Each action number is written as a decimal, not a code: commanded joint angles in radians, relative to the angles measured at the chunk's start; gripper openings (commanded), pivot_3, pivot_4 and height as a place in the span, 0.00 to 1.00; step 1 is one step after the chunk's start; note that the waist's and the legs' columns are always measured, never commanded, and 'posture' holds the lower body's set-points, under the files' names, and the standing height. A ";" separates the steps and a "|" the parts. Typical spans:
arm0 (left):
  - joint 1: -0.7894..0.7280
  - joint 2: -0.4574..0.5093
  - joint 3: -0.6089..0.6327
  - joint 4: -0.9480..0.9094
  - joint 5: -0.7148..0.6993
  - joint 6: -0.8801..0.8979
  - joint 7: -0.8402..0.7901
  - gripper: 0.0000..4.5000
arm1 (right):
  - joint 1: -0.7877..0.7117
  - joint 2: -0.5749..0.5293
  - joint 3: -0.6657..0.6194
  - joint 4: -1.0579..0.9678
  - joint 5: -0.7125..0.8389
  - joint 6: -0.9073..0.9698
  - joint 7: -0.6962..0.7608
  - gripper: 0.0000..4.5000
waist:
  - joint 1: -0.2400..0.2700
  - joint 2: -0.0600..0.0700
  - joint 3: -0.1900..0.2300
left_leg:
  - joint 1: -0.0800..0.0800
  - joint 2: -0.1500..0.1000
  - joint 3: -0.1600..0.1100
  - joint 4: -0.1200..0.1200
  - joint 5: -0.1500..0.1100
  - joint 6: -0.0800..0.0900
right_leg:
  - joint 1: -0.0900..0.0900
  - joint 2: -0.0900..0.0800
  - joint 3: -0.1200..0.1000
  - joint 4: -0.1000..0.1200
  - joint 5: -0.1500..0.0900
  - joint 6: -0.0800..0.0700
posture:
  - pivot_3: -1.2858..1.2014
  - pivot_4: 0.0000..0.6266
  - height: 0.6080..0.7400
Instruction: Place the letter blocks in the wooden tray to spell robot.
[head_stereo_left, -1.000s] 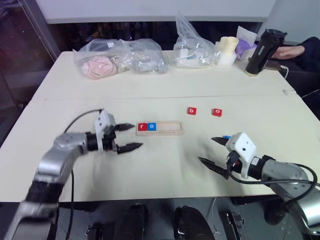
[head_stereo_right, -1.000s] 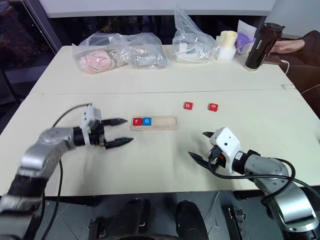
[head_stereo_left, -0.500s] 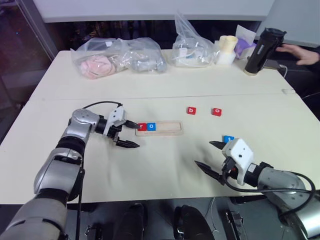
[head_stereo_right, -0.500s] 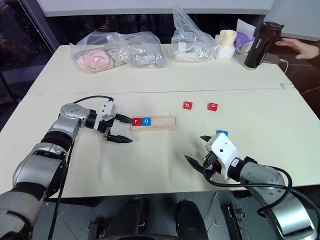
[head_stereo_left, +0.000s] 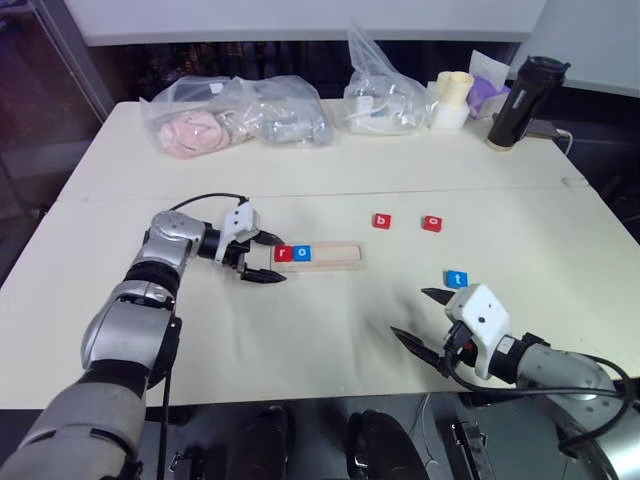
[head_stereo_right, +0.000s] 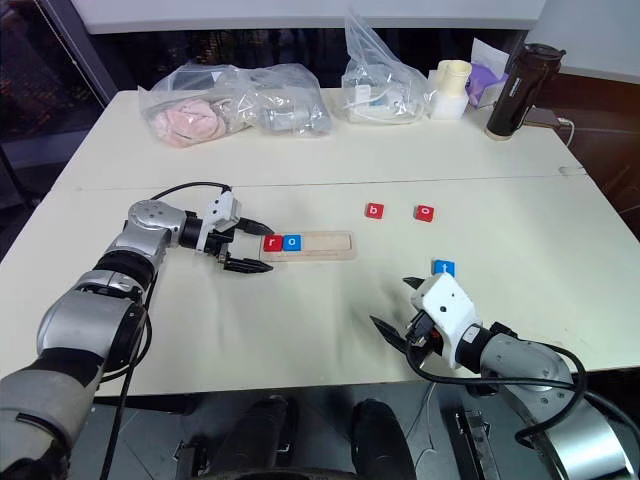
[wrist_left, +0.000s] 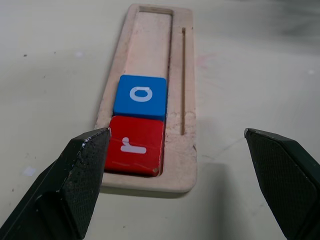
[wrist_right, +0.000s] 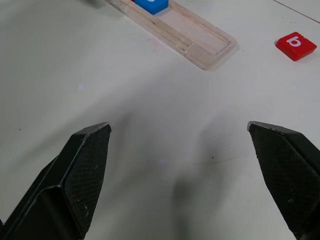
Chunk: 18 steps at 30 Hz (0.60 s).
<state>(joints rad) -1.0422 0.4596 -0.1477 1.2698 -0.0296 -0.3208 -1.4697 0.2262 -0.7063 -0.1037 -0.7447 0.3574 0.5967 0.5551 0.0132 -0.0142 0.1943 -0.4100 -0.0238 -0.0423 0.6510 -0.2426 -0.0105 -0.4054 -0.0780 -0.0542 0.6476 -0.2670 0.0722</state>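
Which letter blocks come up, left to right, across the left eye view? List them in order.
red r block → blue o block, both in the wooden tray → red b block → red o block → blue t block.

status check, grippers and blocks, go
Both grippers open, empty: left gripper at pale wooden tray end. Red r block, blue o block seated. Nothing blocking.

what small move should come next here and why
Probably the open right claw should reach forward to the red square b block. The pale wooden tray already holds the red r block and blue o block at its left end, so b comes next. The b lies loose on the table beyond the tray, on the right claw's side; the open left claw sits at the tray's left end.
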 joint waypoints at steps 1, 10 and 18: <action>-0.041 0.001 0.024 0.006 0.022 -0.004 0.037 1.00 | -0.014 0.004 -0.005 -0.036 -0.002 -0.003 -0.005 0.99 | 0.000 0.000 0.000 | 0.000 0.000 0.000 0.000 0.000 0.000 | 0.000 0.000 0.000 0.000 0.000 0.000 | 0.52 0.24 1.00; -0.050 -0.023 0.018 0.030 0.079 0.005 0.078 1.00 | -0.006 0.001 -0.003 -0.045 -0.008 0.003 -0.004 0.99 | 0.000 0.000 0.000 | 0.000 0.000 0.000 0.000 0.000 0.000 | 0.000 0.000 0.000 0.000 0.000 0.001 | 0.52 0.24 1.00; -0.059 -0.043 0.018 0.043 0.120 0.012 0.123 1.00 | 0.004 0.003 -0.001 -0.060 -0.021 0.012 -0.013 0.99 | 0.000 -0.001 0.000 | 0.000 0.000 0.000 0.002 0.000 0.000 | 0.000 0.000 0.000 0.001 0.001 0.001 | 0.52 0.24 1.00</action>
<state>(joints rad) -1.0754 0.4157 -0.1419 1.3164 0.0820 -0.3098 -1.3542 0.2273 -0.7066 -0.1020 -0.7557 0.3375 0.6085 0.5469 0.0133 -0.0147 0.1941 -0.4098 -0.0239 -0.0418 0.6528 -0.2425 -0.0105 -0.4051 -0.0779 -0.0540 0.6490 -0.2664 0.0730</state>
